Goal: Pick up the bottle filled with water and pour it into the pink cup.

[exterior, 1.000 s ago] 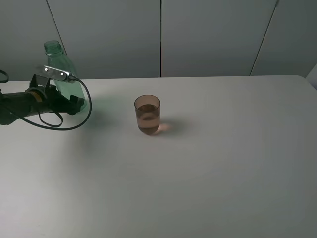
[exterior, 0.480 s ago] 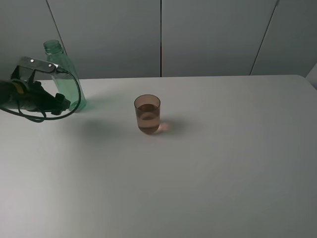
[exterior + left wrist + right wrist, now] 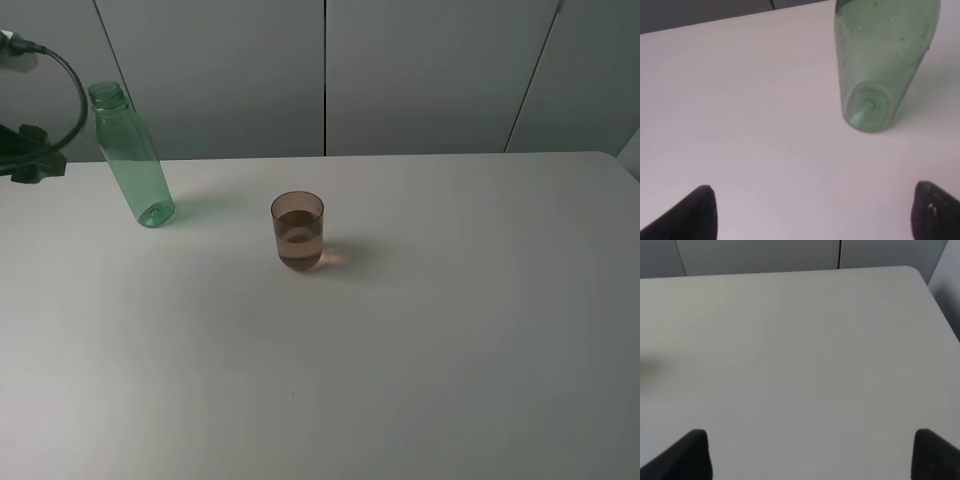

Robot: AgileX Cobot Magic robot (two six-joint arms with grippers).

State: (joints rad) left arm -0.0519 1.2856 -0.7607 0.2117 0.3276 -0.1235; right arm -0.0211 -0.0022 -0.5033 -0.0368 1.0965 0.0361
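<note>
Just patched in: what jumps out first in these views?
The green bottle stands free at the table's back left, uncapped. The pink cup sits near the middle, holding liquid. The left gripper is open, short of the bottle.

The bottle loses its neck past the left wrist view's edge.

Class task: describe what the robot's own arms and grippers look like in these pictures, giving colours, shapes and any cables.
The left gripper has matt black, blunt wedge-shaped fingers. The right gripper has the same black fingers. In the high view, a dark arm part with a looping black cable shows at the left edge.
</note>
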